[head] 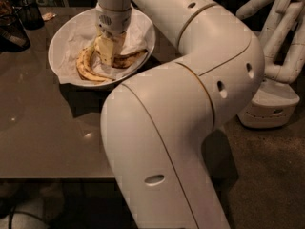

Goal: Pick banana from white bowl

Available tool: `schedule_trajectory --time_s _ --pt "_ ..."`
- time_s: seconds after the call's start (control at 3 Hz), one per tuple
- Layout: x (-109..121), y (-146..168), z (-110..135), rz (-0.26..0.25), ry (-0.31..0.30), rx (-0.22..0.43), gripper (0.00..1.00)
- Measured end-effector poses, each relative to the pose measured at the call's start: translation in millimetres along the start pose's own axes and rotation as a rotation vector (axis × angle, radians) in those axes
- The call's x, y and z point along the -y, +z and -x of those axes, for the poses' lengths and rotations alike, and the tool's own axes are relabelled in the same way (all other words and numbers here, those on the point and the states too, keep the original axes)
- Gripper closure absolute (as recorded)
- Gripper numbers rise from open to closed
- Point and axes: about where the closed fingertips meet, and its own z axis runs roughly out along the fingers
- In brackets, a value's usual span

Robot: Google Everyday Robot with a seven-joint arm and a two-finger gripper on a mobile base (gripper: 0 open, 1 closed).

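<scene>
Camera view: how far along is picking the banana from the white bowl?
Reach done: the gripper is down inside the wide, shallow white bowl lined with paper, at the short brown-blotched yellow banana. Grasp done: the gripper is shut on the banana. Left: the rest of the lift, as the banana has only begun to rise.

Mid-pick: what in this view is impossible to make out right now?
- Camera view: the pale gripper, down in the wide white paper-lined bowl, covers the brown-blotched banana at its left end, and part of the longer yellow banana.
- The white robot arm hides part of the table.
- The left edge cuts off the dark container.
</scene>
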Motion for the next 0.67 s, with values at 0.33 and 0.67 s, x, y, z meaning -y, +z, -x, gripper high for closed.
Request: schedule_trajectory --time_s 0.33,0.67 --pt "-6.2 -30.2 -4.5 -0.054 -0.034 0.005 1.00" --pt "-3.3 -29.4 0.5 -0.066 -0.034 0.024 1.00"
